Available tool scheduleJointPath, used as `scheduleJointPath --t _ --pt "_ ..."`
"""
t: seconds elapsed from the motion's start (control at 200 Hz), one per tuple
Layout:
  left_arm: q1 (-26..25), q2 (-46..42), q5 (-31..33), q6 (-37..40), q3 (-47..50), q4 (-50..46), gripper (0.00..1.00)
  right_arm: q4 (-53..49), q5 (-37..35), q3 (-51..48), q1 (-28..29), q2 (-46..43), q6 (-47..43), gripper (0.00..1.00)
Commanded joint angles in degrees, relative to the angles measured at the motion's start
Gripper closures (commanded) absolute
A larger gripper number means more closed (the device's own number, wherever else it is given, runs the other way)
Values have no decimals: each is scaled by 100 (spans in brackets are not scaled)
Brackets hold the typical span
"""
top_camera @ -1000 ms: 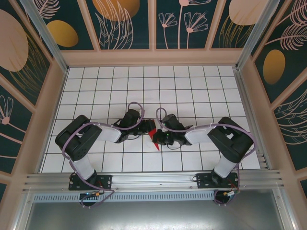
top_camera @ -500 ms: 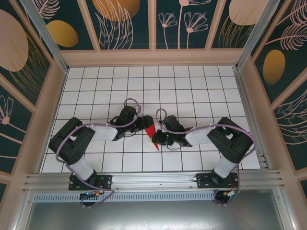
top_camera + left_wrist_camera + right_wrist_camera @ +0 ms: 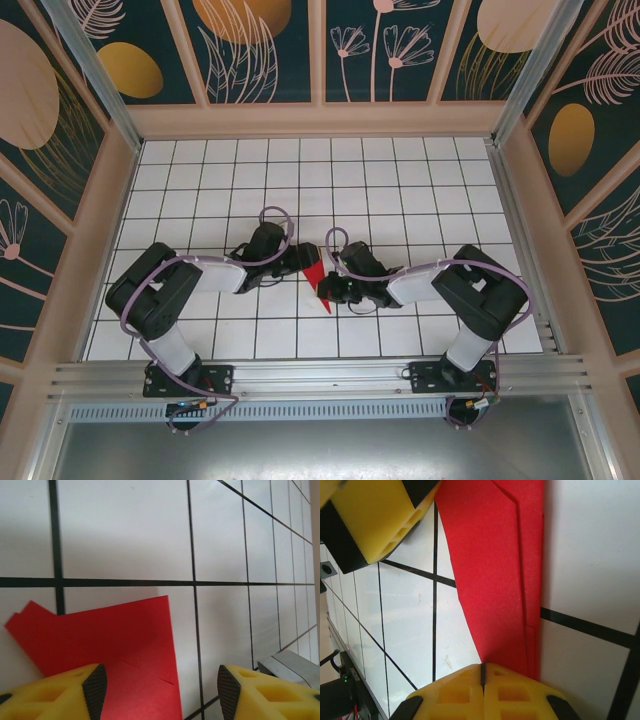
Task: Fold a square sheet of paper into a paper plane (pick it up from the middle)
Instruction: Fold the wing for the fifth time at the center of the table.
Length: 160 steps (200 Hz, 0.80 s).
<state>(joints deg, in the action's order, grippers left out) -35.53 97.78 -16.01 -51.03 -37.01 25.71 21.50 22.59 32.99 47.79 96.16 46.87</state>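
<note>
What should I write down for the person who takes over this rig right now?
Left gripper: jaws open over the wide end of the paper, nothing held.
Right gripper: jaws shut at the paper's narrow end; I cannot tell whether they pinch it.
Paper: lies flat on the table between the two grippers.
Done: several folds; it is a narrow layered shape with one pointed end.
Left: probably the last folds, perhaps the wings. It does not look like a finished plane yet.
</note>
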Motion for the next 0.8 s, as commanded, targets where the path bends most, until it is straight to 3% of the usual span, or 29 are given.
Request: scheduleJointPath --t 0.0,0.305,0.796 --pt "168 197 332 152 -69 -92 37 -927 -168 -359 44 206 -50 94" --pt "408 468 517 353 -265 -447 38 -1094 -176 -434 46 10 -126 94" --pt "561 199 722 588 -297 -603 37 -910 -149 -601 18 -132 49 94"
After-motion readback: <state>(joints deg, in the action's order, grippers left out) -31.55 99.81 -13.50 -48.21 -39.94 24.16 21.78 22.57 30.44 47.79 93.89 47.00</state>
